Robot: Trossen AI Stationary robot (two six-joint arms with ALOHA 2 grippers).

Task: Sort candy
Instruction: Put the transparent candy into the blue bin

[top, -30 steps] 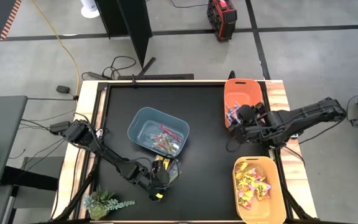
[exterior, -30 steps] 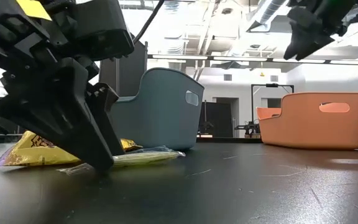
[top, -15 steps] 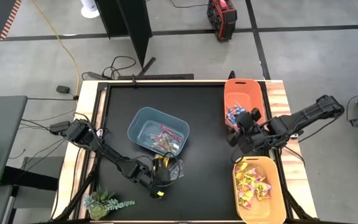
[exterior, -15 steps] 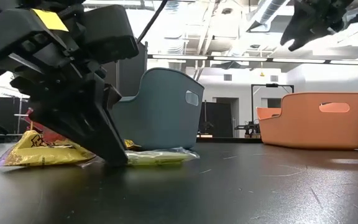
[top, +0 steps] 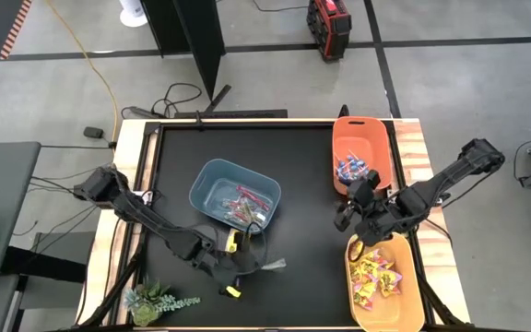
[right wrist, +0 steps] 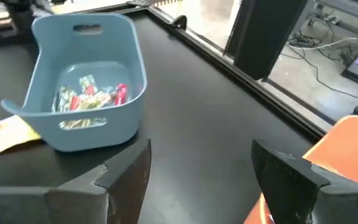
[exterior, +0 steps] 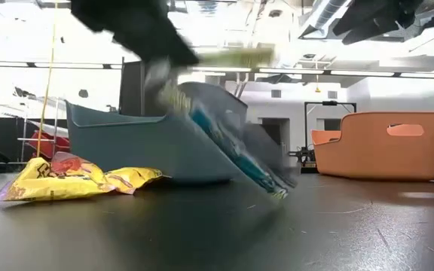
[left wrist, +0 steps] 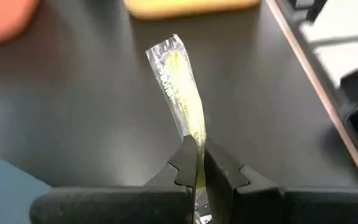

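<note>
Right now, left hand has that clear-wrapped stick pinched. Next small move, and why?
Probably carry it over the blue-grey bin and release. The left hand is shut on the clear-wrapped stick, lifted off the table, and that bin, close by, already holds similar slim wrapped sticks.

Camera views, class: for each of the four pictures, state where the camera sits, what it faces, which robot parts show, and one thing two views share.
High view: overhead, looking down on the table; both arms show.
Low view: table height, facing the orange bin; blurred arm parts show.
Left wrist view: behind the left gripper, shut on a clear-wrapped candy stick.
Right wrist view: behind the open right gripper, facing the blue-grey bin.
Shared: that bin also shows in the high view.
</note>
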